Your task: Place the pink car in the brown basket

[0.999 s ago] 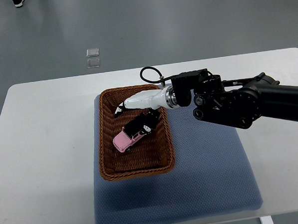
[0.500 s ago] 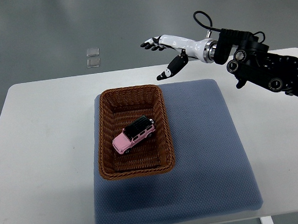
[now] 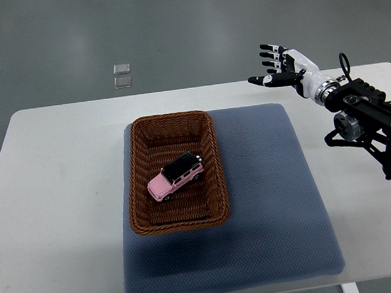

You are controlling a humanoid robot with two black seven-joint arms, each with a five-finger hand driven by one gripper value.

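Observation:
A pink toy car with a black roof lies inside the brown wicker basket, near its middle, pointing diagonally. Nothing touches the car. My right hand is high at the upper right, over the table's far edge and well away from the basket. Its white and black fingers are spread and hold nothing. The black right arm enters from the right edge. The left arm does not show.
The basket sits on the left part of a blue-grey foam mat laid on a white table. Two small clear squares lie on the grey floor beyond the table.
My right hand let go of the car in the basket, then rose and pulled back to the upper right. The car stays where it was left.

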